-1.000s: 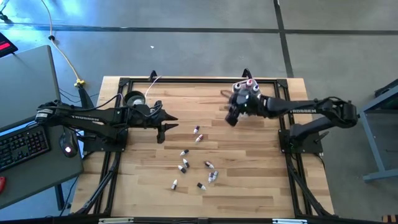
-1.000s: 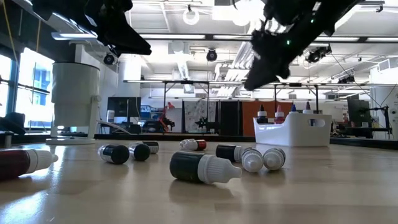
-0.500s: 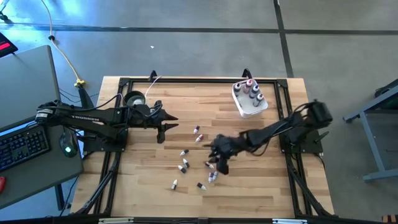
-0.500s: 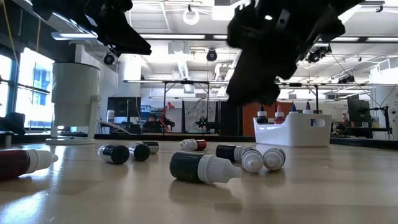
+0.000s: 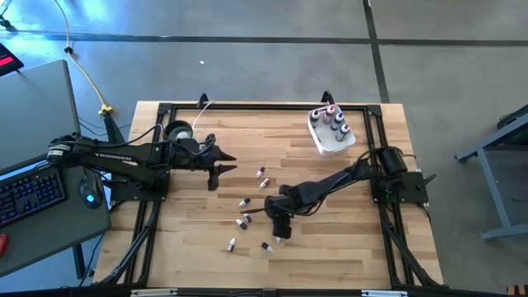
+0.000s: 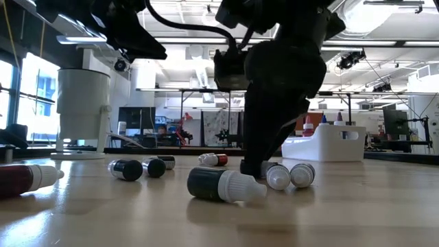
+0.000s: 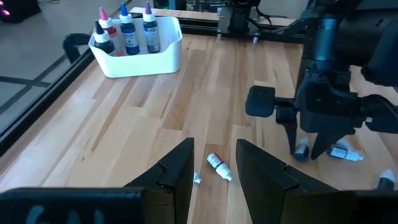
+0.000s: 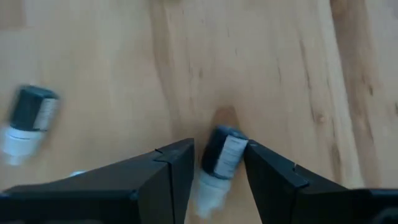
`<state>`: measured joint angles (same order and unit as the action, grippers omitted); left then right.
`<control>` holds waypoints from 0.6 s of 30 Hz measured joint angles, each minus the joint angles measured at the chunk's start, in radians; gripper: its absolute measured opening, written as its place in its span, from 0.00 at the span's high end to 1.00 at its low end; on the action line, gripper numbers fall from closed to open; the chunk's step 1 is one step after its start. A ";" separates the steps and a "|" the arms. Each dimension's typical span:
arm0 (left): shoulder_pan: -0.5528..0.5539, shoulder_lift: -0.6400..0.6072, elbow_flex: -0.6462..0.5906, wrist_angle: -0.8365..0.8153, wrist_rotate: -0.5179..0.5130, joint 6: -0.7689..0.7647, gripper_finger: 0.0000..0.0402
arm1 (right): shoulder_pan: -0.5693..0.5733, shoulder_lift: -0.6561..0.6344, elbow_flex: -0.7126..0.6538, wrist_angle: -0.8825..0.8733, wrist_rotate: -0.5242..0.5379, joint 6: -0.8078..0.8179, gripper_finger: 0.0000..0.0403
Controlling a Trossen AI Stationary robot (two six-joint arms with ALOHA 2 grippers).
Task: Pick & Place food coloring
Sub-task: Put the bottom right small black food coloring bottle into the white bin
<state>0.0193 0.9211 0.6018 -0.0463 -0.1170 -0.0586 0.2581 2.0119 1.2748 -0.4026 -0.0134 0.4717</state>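
Several small food coloring bottles point(image 5: 244, 202) lie on their sides in the middle of the wooden table. My right gripper point(image 5: 280, 224) points steeply down among them, open. Its fingers stand on either side of a dark bottle with a white tip point(image 8: 221, 158), which lies flat on the wood and also shows as the bottle point(image 7: 301, 151) in the right wrist view. My left gripper point(image 5: 223, 165) hangs open above the table at the left, holding nothing. Four more bottles point(image 7: 124, 34) stand upright in the white tub point(image 5: 332, 132) at the far right. My right gripper comes from above with one finger point(image 8: 168, 171) on each long side of the dark bottle's body point(image 8: 225, 146), so the fingers lie across it. The bottle rests on the table. Whether the fingers touch it, I cannot tell.
A clear cup with a black ring point(image 5: 176, 130) stands at the far left, behind my left arm. Black frame rails point(image 5: 264, 106) run along the table's edges. Other bottles point(image 6: 223, 184) lie close around my right gripper, and bare wood lies to the near right.
My right gripper has swung from above the white tub toward the table's near middle and come down, tipping from a shallow slant to point steeply down. It now stands over the bottle cluster. The bottles have kept their places.
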 joint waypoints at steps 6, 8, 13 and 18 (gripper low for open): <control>0.000 0.000 0.000 0.000 0.004 0.000 0.71 | -0.002 0.004 0.001 -0.024 0.000 -0.001 0.72; 0.000 0.000 0.000 0.000 0.004 0.000 0.71 | -0.006 0.004 0.001 -0.032 0.001 -0.002 0.77; 0.000 0.000 0.000 0.000 0.004 0.000 0.71 | -0.023 0.000 0.002 -0.049 -0.001 -0.024 0.86; 0.000 0.000 0.000 0.001 0.002 0.000 0.71 | -0.062 -0.044 0.040 -0.168 -0.011 -0.061 0.83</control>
<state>0.0193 0.9211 0.6014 -0.0452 -0.1146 -0.0584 0.1962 1.9681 1.3150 -0.5702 -0.0244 0.4110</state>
